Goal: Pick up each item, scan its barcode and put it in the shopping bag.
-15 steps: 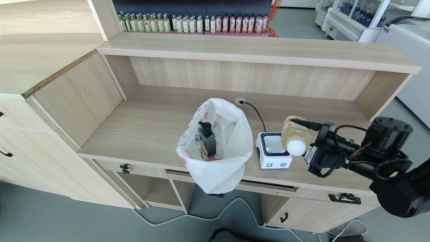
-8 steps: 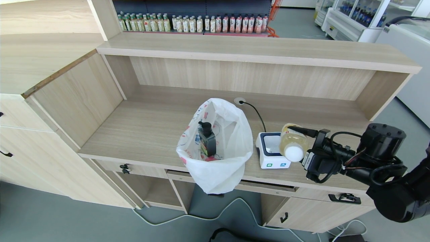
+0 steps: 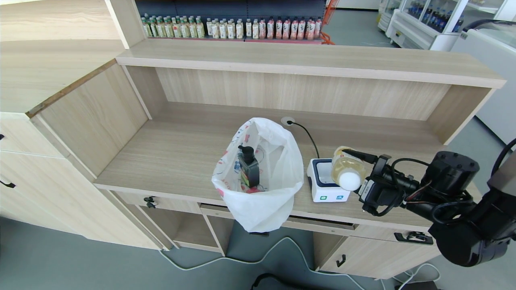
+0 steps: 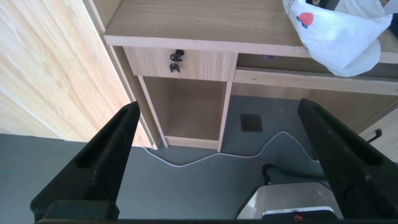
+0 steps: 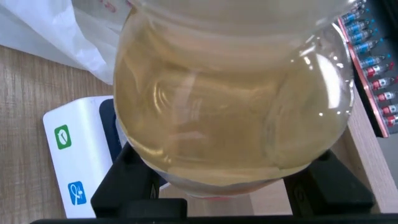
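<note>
One item, a dark pump bottle, already stands in the bag at the front edge of the table. A second, a clear bottle of yellowish liquid, looks to be at the scan step. It lies on its side in the air just above the right part of the scanner, its white end turned toward the robot. By my reading, what is left for it is the scan itself and the short carry left into the bag.

The right arm comes in from the right, low over the table's front edge with the wrist roughly level, and the right jaws pinch the bottle across its body. The left arm is held above table height in front of the drawers, and the left jaws are spread with nothing between them
</note>
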Available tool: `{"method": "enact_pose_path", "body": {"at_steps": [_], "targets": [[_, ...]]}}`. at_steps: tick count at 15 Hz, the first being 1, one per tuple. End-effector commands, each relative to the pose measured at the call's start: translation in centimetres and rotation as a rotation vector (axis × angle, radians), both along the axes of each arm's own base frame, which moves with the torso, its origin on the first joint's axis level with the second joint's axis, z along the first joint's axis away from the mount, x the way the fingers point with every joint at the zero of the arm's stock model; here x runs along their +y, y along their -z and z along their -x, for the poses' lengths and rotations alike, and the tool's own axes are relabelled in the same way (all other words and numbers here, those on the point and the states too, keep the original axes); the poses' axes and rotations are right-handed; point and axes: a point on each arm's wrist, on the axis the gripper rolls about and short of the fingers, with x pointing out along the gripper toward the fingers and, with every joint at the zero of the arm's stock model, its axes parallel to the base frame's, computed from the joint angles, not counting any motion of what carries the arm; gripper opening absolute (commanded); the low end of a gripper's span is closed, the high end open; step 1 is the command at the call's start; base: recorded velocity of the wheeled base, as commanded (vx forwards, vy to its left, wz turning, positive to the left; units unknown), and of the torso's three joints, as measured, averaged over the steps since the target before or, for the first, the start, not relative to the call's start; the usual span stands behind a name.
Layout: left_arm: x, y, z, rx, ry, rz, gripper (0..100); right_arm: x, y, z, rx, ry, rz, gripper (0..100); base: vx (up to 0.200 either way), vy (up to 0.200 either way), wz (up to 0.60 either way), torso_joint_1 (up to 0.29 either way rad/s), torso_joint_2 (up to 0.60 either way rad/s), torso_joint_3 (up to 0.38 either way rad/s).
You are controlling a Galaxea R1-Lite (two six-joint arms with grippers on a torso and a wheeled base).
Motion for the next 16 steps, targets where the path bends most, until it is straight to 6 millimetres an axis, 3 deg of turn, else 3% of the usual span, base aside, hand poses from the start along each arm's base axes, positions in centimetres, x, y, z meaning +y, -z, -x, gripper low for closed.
{"method": "enact_pose_path", "body": {"at_steps": [1,16], "targets": [[0.0,0.0,0.0,0.002,0.000,0.000,100,0.2,0.8,-0.4,0.020,-0.003,0.003,0,0.000,0.000,0.00,0.000,0.00,0.000],[0.0,0.0,0.0,0.002,0.000,0.000,100,0.9,1.3,-1.6,0.033,-0.022,-0.021,0,0.000,0.000,0.00,0.000,0.00,0.000]]}}
